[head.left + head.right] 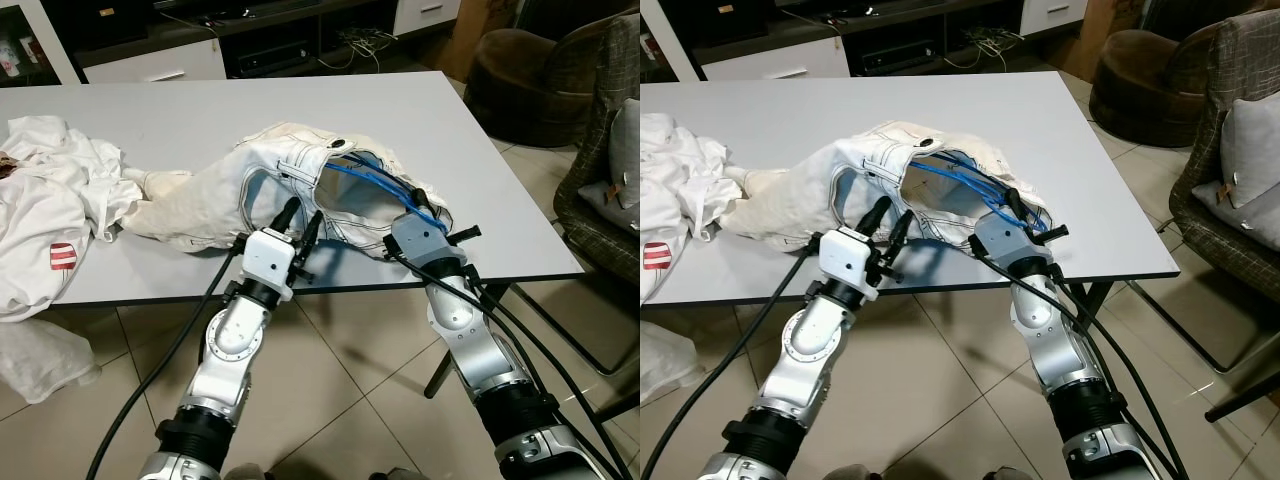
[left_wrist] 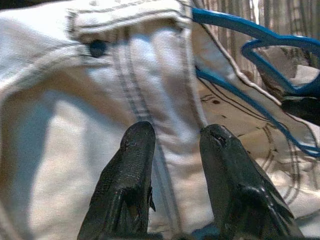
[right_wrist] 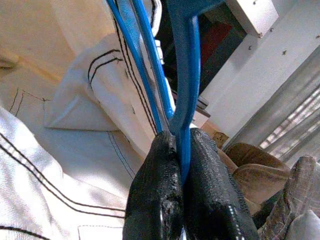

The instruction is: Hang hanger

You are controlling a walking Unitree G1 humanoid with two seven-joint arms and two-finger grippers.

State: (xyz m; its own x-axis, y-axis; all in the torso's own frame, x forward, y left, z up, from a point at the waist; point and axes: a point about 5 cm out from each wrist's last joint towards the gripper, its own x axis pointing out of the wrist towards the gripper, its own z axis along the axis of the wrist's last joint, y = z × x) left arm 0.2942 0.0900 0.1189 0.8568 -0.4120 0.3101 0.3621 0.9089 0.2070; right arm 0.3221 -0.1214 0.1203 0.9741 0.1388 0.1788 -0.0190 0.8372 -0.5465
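White trousers [image 1: 225,190] lie crumpled on the grey table [image 1: 180,110], waistband facing me. A blue hanger [image 1: 372,178] sits inside the waistband opening. My right gripper [image 3: 181,137] is shut on the hanger's blue bar [image 3: 184,75]; it reaches in at the trousers' right side [image 1: 425,203]. My left gripper [image 1: 304,213] is open at the front of the waistband near the table's edge. In the left wrist view its two fingers [image 2: 132,165] straddle a stitched seam [image 2: 165,100] below the button, with the hanger [image 2: 235,22] beyond.
A white shirt with a red patch [image 1: 50,210] drapes over the table's left end. A clear plastic bag [image 1: 40,365] lies on the tiled floor. A brown armchair [image 1: 530,70] and a chair with a grey cushion [image 1: 615,185] stand at the right.
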